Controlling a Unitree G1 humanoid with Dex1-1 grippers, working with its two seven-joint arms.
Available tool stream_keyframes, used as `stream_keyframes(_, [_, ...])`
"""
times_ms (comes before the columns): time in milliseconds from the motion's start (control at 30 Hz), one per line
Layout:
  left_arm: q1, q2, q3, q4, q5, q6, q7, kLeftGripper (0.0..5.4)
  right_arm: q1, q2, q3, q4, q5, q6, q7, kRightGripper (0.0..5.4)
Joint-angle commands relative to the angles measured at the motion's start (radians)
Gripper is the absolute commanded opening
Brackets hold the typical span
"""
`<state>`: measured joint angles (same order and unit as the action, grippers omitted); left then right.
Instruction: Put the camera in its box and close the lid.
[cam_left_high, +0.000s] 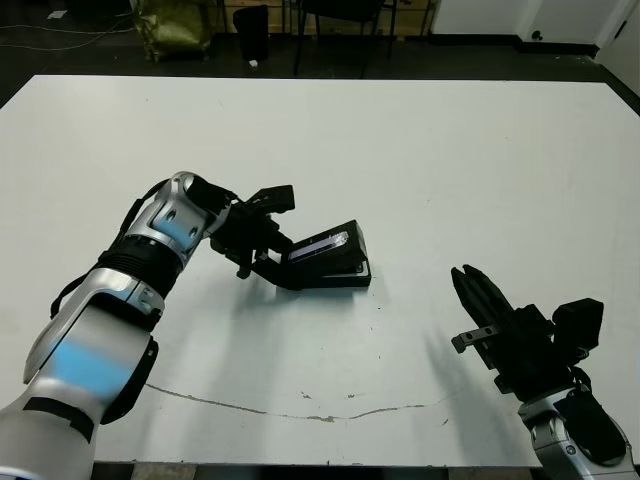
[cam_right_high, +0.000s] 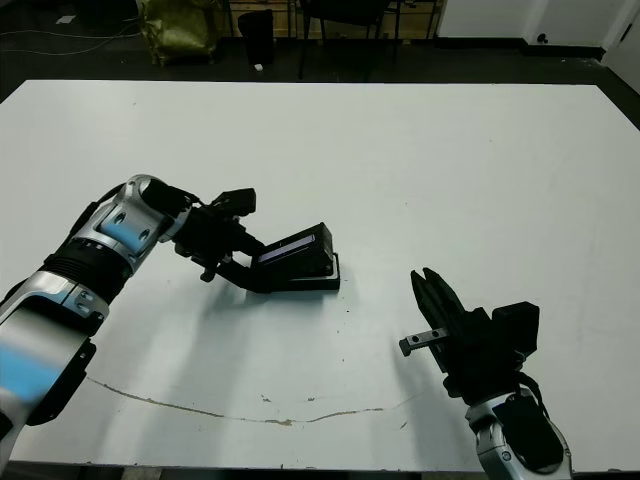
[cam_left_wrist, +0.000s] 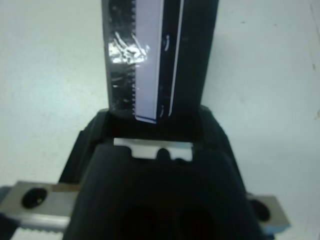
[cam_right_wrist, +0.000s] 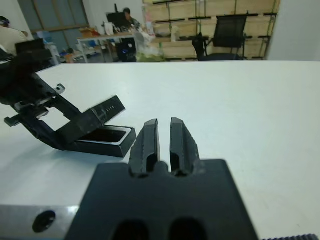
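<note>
My left gripper (cam_left_high: 276, 258) is shut on one end of the lid (cam_left_high: 325, 245), a flat black cover with a silvery-purple strip. The lid is tilted, its held end low and its far end raised over the box (cam_left_high: 352, 276). The box lies on the table at mid-left, a thin white edge showing at its right side. In the right wrist view the box (cam_right_wrist: 120, 146) has a dark glossy inside under the lid (cam_right_wrist: 97, 116); I cannot tell whether that is the camera. My right gripper (cam_left_high: 470, 300) hovers shut and empty to the box's right, apart from it.
The white table (cam_left_high: 420, 150) stretches wide behind and to the right of the box. A thin crack line (cam_left_high: 300, 412) runs near the front edge. Chairs and shelves stand beyond the far edge, and a person sits far off in the room.
</note>
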<state>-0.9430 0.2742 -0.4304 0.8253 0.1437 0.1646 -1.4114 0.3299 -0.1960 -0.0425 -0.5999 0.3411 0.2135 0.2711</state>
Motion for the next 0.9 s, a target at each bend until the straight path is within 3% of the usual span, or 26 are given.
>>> stream_keyframes(33, [0.007,-0.057,-0.024,0.022,0.007,0.061,0.002,2.21,0.019,0.002,0.005,-0.017,-0.011,0.031,-0.024,0.0])
stream_keyframes(500, [0.015,-0.112,-0.029,0.023,0.018,0.144,0.038,2.21,0.026,0.006,-0.002,-0.042,0.007,0.043,-0.044,0.0])
stream_keyframes(700, [0.004,-0.128,-0.045,0.016,0.035,0.151,0.056,2.21,0.042,0.005,-0.014,-0.133,0.016,0.114,-0.1,0.0])
stream_keyframes(900, [-0.007,-0.146,-0.065,0.022,0.054,0.165,0.06,2.21,0.056,0.013,-0.009,-0.157,0.015,0.119,-0.11,0.0])
